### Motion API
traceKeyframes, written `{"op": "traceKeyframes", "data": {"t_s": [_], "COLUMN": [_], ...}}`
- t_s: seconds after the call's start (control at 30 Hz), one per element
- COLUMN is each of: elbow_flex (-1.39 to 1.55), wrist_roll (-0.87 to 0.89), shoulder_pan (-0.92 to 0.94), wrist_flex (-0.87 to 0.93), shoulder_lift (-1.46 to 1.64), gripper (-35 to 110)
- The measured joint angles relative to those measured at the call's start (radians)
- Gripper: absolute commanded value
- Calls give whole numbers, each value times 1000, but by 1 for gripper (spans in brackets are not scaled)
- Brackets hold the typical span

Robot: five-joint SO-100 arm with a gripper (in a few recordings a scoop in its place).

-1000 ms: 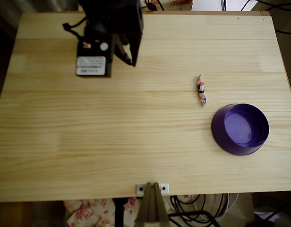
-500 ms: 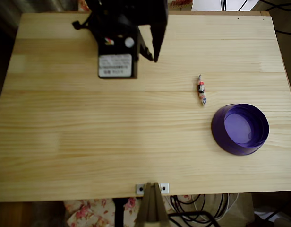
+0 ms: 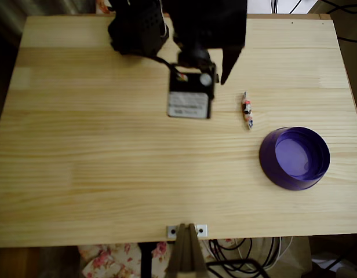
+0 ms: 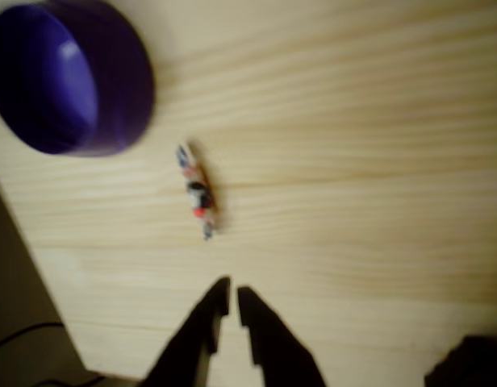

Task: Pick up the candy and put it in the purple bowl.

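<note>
I am seeing the small white-wrapped candy with red and black marks [image 3: 247,110] lying on the pale wooden worktop [image 3: 109,174] toward its right edge, just up-left of the round glossy purple plastic bowl [image 3: 295,158], not touching it; neither has shifted. My black gripper [image 3: 219,72] has swung right along the far edge since a moment ago and is now hovering just left of the candy. In the wrist view its fingers [image 4: 212,310] are sitting almost pressed together, holding nothing.
</note>
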Motion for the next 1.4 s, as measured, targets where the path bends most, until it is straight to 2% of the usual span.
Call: {"op": "traceKeyframes", "data": {"t_s": [0.13, 0.6, 0.97, 1.23, 1.4], "elbow_flex": [-48, -94, -238, -362, -393], "wrist_roll": [75, 278, 305, 304, 296], "shoulder_pan": [-55, -279, -299, -290, -293], "wrist_flex": [12, -144, -206, -147, -124], "shoulder_lift": [-140, -336, -548, -703, -730], "gripper": [0, 0, 0, 1, 11]}}
